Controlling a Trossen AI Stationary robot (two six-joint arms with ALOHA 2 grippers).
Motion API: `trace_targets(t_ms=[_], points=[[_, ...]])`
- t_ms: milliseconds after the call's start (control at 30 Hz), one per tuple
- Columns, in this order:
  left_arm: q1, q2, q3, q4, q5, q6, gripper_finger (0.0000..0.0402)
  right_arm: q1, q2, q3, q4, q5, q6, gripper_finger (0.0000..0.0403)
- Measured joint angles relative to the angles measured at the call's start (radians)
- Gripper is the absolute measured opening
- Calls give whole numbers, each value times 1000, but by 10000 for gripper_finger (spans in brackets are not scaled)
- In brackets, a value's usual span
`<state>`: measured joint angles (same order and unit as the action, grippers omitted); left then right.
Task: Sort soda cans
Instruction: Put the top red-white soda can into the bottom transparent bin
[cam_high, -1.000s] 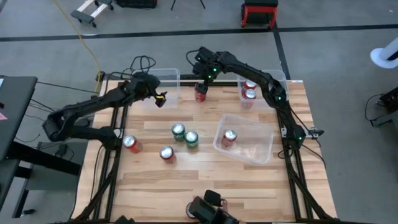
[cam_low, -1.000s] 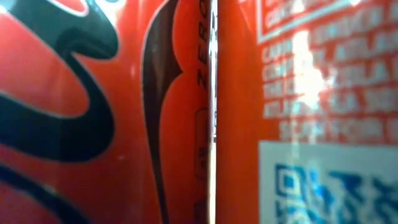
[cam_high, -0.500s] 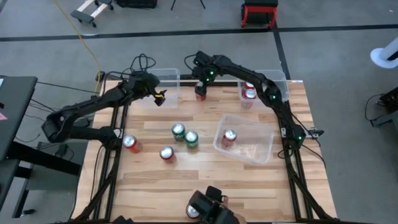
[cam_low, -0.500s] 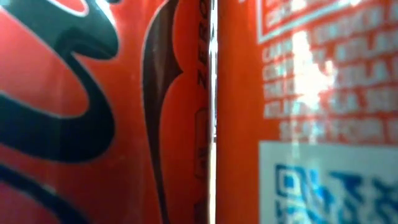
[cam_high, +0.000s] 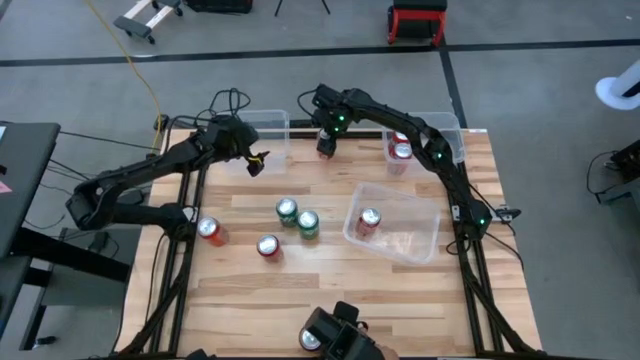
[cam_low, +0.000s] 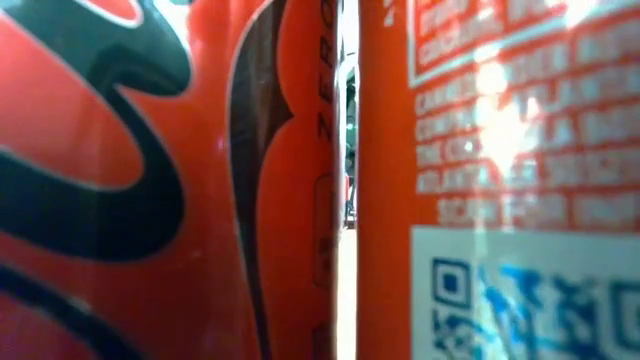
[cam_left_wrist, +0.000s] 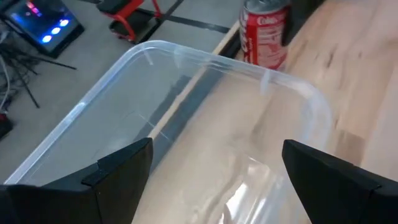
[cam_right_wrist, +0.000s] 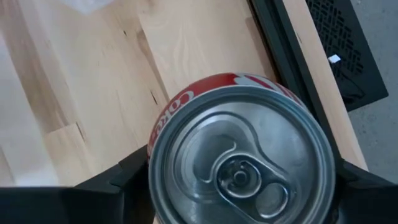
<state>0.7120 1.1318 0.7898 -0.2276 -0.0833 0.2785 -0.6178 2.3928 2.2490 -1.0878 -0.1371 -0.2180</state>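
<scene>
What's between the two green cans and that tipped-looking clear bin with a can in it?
Only bare wooden table lies between the green cans and the clear bin, as the high view shows.

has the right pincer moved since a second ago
Yes. In the high view the right pincer has come down a little, over the red can, judged against the far-left clear bin.

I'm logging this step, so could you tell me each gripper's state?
Left gripper: open, empty, over a clear bin.
Right gripper: around a red can; grip unclear.
</scene>
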Motion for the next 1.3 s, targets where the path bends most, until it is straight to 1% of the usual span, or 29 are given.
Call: trace_targets(t_ms=[133, 367, 533, 633, 767, 933, 1033, 1200, 1300], points=[[1, -16, 0, 16, -52, -72, 352, 1, 0, 0, 0, 0, 0, 295], [5, -33, 0, 25, -62, -121, 351, 8, -10, -1, -11, -1, -1, 295], [28, -12, 1, 118, -70, -184, 351, 23, -54, -2, -13, -5, 0, 295], [43, 33, 2, 188, -56, -198, 351, 36, -96, -2, -14, -5, 0, 295], [47, 122, 2, 240, -65, -241, 348, 53, -155, -2, -16, -5, -13, 295], [47, 223, 2, 245, -64, -269, 328, 57, -246, -2, -14, -5, -17, 295], [47, 264, 16, 236, -45, -275, 317, 55, -295, -2, -13, -3, -19, 295], [32, 323, 79, 178, 81, -279, 307, 53, -367, -1, 7, 2, -19, 295], [3, 331, 122, 163, 106, -282, 306, 55, -390, -1, 10, 1, -19, 295]])
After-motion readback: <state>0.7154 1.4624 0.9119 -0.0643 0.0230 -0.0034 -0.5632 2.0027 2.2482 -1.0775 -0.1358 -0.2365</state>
